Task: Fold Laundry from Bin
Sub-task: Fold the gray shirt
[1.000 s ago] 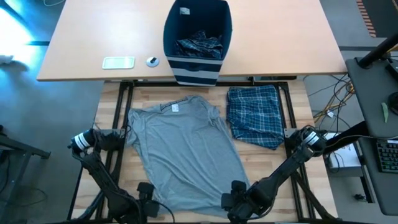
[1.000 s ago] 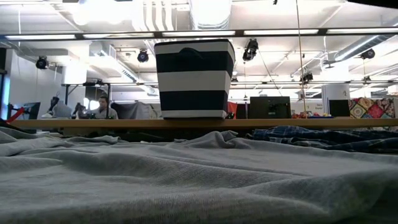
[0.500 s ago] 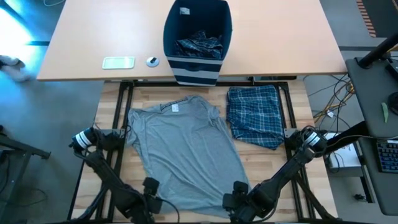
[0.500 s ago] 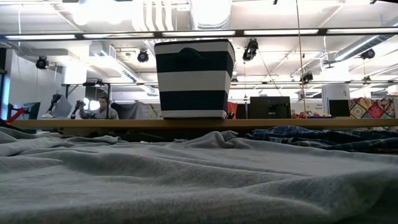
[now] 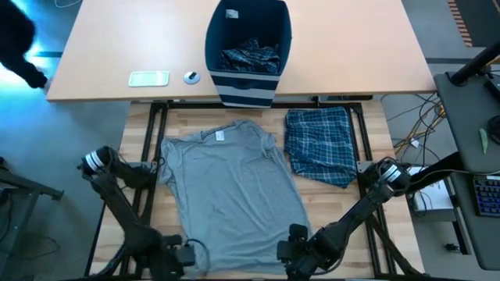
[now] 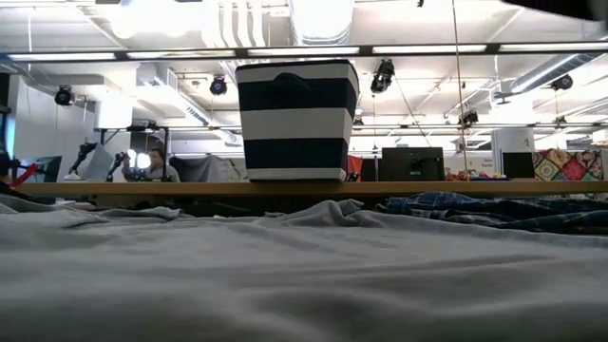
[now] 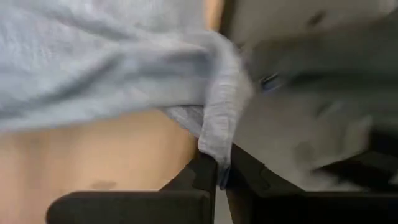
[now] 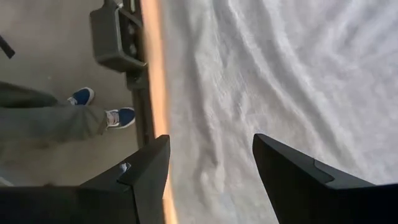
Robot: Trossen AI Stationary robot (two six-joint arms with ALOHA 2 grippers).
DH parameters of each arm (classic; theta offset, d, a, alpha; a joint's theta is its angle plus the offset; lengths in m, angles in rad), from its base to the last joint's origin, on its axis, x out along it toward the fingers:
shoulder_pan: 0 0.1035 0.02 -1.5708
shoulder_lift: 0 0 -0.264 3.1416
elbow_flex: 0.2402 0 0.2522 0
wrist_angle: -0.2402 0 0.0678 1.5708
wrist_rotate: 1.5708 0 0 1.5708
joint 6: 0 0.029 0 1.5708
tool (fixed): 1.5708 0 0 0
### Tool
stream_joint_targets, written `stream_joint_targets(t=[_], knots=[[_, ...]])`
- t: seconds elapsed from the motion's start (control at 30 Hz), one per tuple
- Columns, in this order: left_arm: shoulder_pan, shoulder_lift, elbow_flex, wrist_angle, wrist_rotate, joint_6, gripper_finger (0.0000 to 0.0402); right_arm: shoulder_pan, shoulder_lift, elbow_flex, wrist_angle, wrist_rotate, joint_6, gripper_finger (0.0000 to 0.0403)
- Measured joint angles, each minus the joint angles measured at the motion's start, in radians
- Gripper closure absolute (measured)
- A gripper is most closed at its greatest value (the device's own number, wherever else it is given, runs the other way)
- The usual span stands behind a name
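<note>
The soft grey cotton T-shirt [image 5: 230, 191] lies spread flat on the wooden table [image 5: 367, 117]. The left gripper [image 7: 221, 180] pinches its near hem, jaws clamped on the cloth. The right gripper [image 8: 211, 180] hovers over the hem's other corner, its 2 fingers apart. The navy striped fabric bin [image 5: 248, 47] stands beyond.

Count of things on the two tabletops

One grey T-shirt [image 5: 231, 187], one folded plaid piece [image 5: 319, 145], one bin [image 5: 248, 48] with plaid cloth [image 5: 250, 56] inside, one pale flat item [image 5: 148, 78], one small round object [image 5: 191, 76], two grippers: left gripper [image 5: 181, 254], right gripper [image 5: 294, 247].
</note>
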Motion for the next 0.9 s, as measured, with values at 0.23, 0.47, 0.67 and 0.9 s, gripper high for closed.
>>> stream_joint_targets(t=[0.23, 0.47, 0.67, 0.9], knots=[[-0.148, -0.060, -0.143, 0.498, -0.236, -0.491, 0.0398, -0.018, 0.033, 0.000, 0.001, 0.006, -0.022, 0.0177], [-0.255, 0.042, -0.307, 0.968, -0.455, -0.752, 0.0330, -0.020, 0.131, -0.002, 0.000, -0.024, 0.000, 0.0177], [-0.286, 0.017, -0.345, 1.019, -0.470, -0.767, 0.0218, -0.012, 0.157, -0.003, -0.012, -0.060, 0.024, 0.0177], [-0.162, -0.198, -0.371, 0.458, -0.653, -0.690, 0.0163, -0.012, 0.117, -0.003, -0.057, -0.089, 0.024, 0.0177]])
